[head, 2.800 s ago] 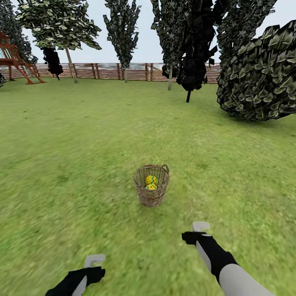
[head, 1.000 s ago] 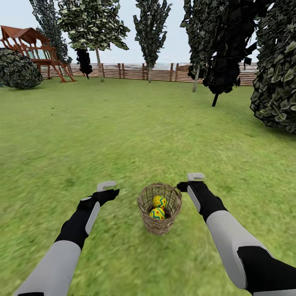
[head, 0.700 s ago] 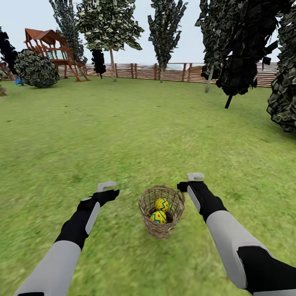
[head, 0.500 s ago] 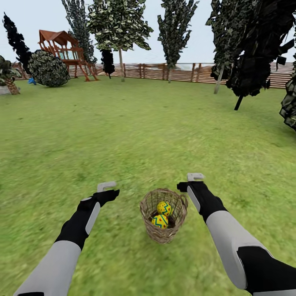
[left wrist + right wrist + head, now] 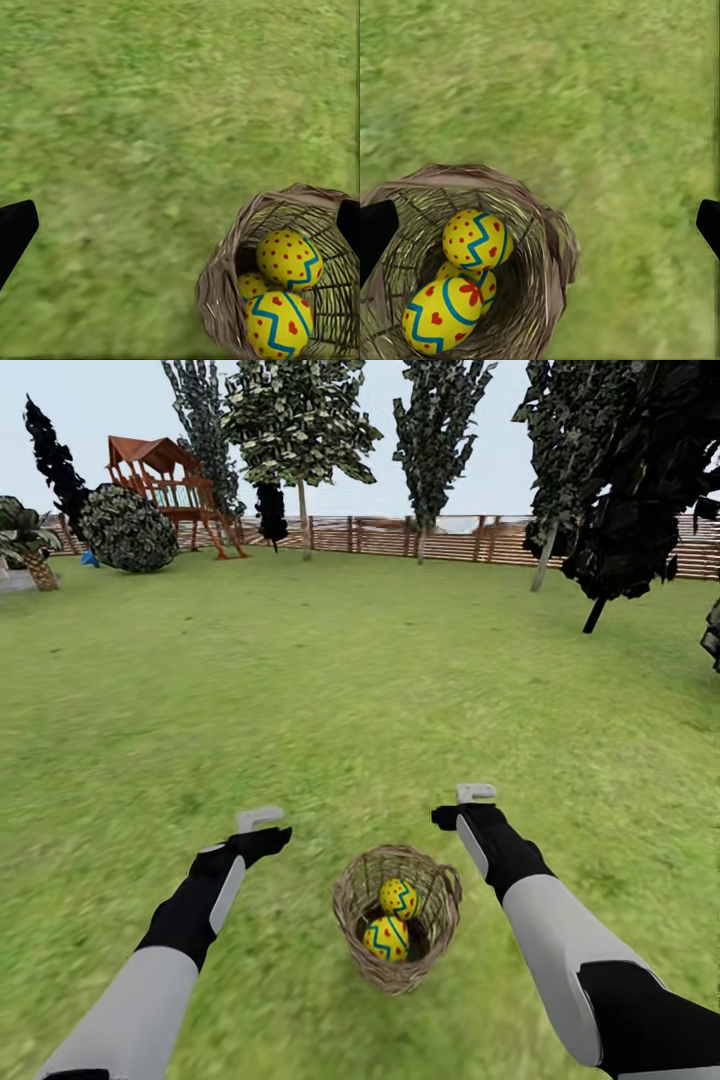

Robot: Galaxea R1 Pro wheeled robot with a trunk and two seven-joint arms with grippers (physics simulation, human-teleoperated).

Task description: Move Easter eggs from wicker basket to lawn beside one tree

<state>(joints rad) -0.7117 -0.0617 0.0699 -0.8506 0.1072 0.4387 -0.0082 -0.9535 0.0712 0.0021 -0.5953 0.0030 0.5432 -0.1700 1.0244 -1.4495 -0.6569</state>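
The wicker basket (image 5: 397, 932) stands upright on the lawn (image 5: 330, 690), between the two outstretched arms and nearer the robot than either set of fingers. The left gripper (image 5: 260, 818) is ahead of the basket on its left side, and the right gripper (image 5: 476, 793) is ahead of it on its right; both hang above the grass, apart from the basket and touching nothing.

In the left wrist view the dark fingers (image 5: 15, 231) sit at opposite edges of the picture with a wide gap between them, so the left fingers are released and hold nothing. The basket (image 5: 225, 277) lies toward one finger, partly behind its tip. In the right wrist view the right fingers (image 5: 375, 232) are spread just as wide, also released, with the basket (image 5: 551, 255) toward the other finger.

Three Easter eggs (image 5: 476, 240) lie inside the basket: one with a blue zigzag band uppermost, a second (image 5: 441, 315) with red hearts beside it, and a third (image 5: 484, 286) half hidden beneath them. In the head view two eggs (image 5: 398, 898) are plain to see.

Farther off, bare-trunked trees (image 5: 303, 520) stand before a slatted wooden fence (image 5: 470, 540), with a wooden play structure (image 5: 160, 490) at the left.
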